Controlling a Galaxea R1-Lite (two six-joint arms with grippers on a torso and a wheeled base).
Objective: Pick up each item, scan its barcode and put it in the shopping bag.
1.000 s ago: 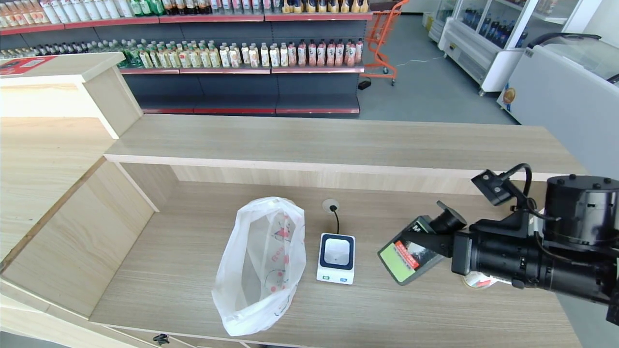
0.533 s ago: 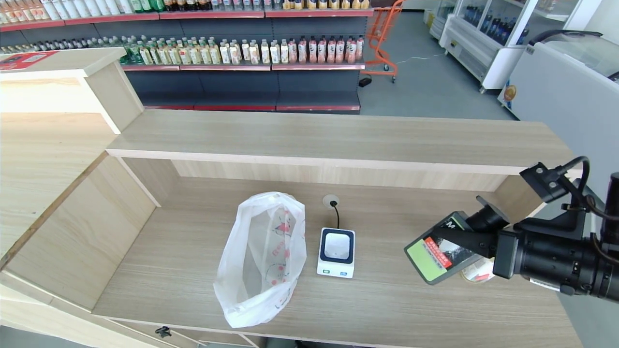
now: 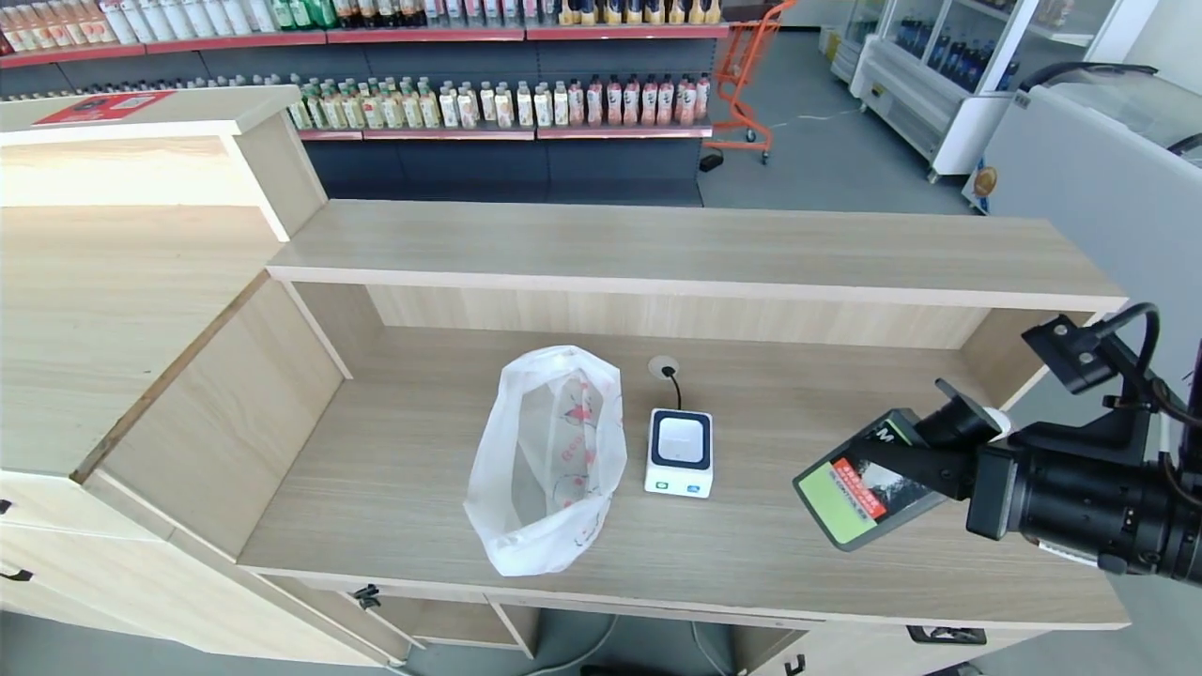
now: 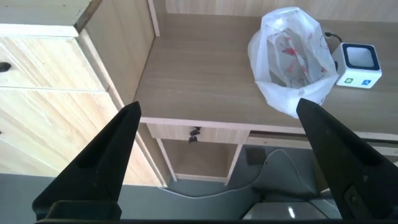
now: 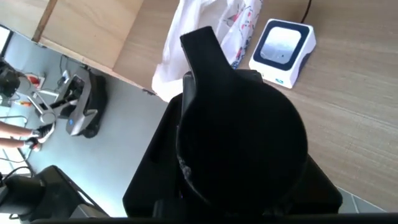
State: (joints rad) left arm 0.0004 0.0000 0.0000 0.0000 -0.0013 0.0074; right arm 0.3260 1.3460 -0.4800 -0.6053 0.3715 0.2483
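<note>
At the right edge of the head view, the right gripper is clamped on a dark box with a green-and-red label. It hangs over the counter, well right of the scanner and the shopping bag. The left gripper gapes wide, empty.

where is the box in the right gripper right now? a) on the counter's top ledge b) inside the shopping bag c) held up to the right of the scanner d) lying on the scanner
C: the right gripper holds the box over the counter, right of the scanner and apart from the shopping bag.
</note>
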